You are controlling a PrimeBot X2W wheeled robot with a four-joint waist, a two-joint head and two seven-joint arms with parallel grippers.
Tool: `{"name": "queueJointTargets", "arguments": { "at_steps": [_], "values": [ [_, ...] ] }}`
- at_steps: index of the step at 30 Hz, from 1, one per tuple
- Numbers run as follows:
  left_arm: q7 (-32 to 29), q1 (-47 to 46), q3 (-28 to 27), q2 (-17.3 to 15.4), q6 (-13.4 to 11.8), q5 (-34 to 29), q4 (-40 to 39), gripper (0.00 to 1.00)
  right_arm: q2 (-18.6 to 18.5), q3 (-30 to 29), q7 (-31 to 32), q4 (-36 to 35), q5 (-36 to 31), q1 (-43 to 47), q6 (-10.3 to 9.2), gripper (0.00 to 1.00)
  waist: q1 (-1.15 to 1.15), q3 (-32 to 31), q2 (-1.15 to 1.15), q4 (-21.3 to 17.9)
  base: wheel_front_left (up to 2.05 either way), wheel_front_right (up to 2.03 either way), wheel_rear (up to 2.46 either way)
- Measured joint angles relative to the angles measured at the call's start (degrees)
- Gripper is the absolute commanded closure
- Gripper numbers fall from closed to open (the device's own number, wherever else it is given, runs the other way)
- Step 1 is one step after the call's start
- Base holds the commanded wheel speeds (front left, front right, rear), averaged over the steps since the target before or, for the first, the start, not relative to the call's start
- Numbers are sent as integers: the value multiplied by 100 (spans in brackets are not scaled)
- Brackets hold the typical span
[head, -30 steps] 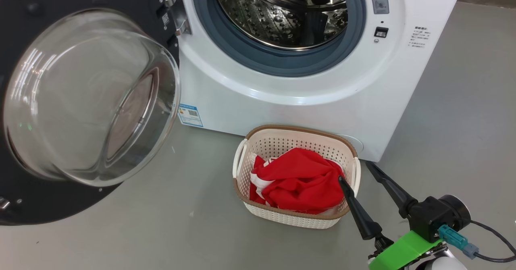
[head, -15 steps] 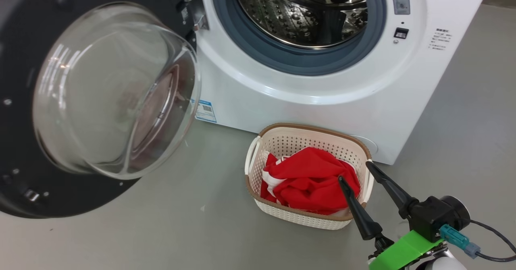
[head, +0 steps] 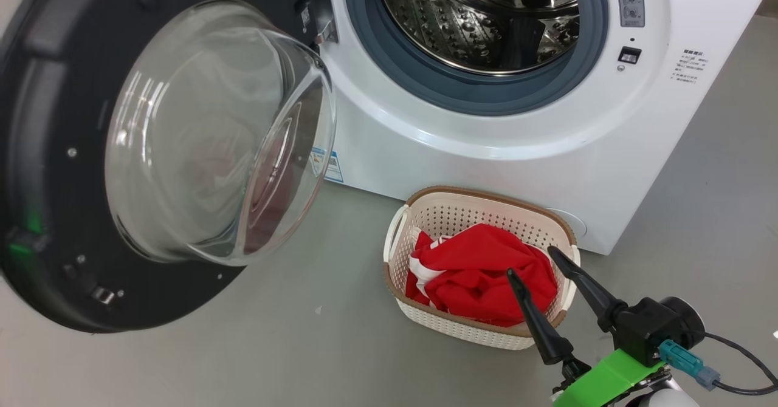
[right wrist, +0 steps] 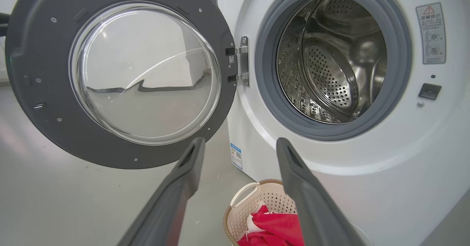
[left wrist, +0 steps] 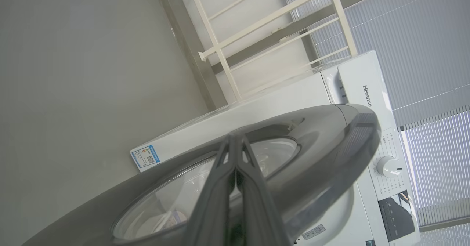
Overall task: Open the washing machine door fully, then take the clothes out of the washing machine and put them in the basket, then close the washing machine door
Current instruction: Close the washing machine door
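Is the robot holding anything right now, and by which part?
Nothing. The right gripper is open and empty; the left gripper is shut on nothing.

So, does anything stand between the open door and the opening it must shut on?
Nothing visible does: the drum looks empty, and the clothes lie in the basket below. The open right gripper hangs by the basket; whether it clears the path of the door I cannot tell.

Bright, even light; blinds (left wrist: 422, 73) glow at far wall. Shadows faint. Glare streaks on washing machine door (head: 200, 133) glass. Left gripper (left wrist: 235, 140) blurred close to lens.
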State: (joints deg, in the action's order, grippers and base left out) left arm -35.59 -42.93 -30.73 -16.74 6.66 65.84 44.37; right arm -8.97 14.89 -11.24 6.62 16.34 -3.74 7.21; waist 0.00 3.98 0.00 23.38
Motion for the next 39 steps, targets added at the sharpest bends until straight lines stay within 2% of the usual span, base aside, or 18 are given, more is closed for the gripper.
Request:
{"name": "queueJointTargets", "arguments": {
  "at_steps": [5,14,23,32,39],
  "values": [
    [-174,243,-60,227,-23,157,-476,100,11,15,-10,43,26,-1,0,0,0,-28,0,1,0,0,0],
    [-523,761,-116,742,-461,437,-1716,100,116,-8,-93,143,32,0,0,0,0,-66,0,-93,0,0,0],
    [-821,1421,96,1249,-834,443,-2982,100,233,-122,-188,325,126,1,0,0,0,-75,0,-241,0,0,0],
    [-871,1769,300,1447,-1178,757,-3749,100,305,-119,-246,412,132,0,0,0,0,-95,0,-436,0,0,0],
    [-549,2071,572,1484,-1284,888,-4100,100,350,-123,-290,506,144,0,0,0,0,-112,0,-655,0,0,0]
  ]
}}
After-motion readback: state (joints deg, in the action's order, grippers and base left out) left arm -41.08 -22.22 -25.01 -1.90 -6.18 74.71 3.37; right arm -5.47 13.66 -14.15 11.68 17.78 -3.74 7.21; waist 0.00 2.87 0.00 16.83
